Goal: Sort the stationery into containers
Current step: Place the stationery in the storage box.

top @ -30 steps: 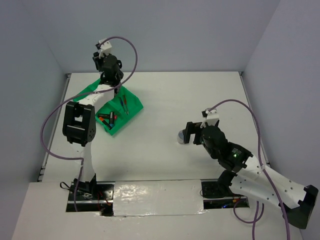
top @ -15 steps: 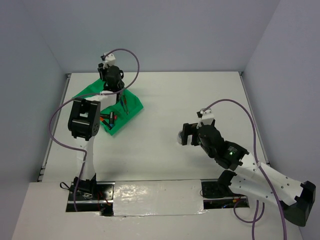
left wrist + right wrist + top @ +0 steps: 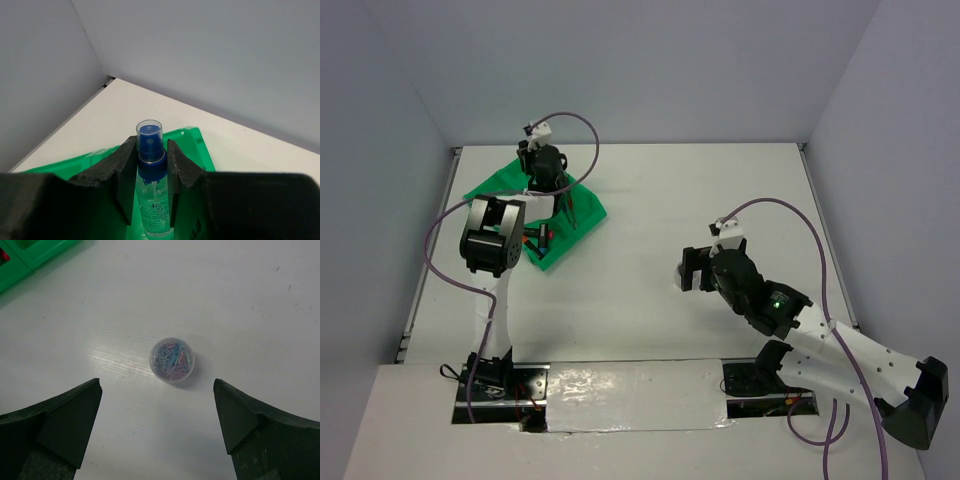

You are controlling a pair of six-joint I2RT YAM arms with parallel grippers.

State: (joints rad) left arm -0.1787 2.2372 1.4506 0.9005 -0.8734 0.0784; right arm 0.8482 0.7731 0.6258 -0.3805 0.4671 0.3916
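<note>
The left fingers [image 3: 125,180] are clamped on an upright blue-capped clear tube [image 3: 151,200] between them, the green tray [image 3: 191,141] below; the right fingers [image 3: 60,415] spread wide, a small clear tub of coloured clips [image 3: 172,360] on the white bench [image 3: 250,300] midway beyond their tips

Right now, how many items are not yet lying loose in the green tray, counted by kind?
Blue-capped spray bottle, shut in the left gripper over the green tray: 1
Clear tub of paper clips, on the table below the open right gripper: 1
Total: 2
</note>
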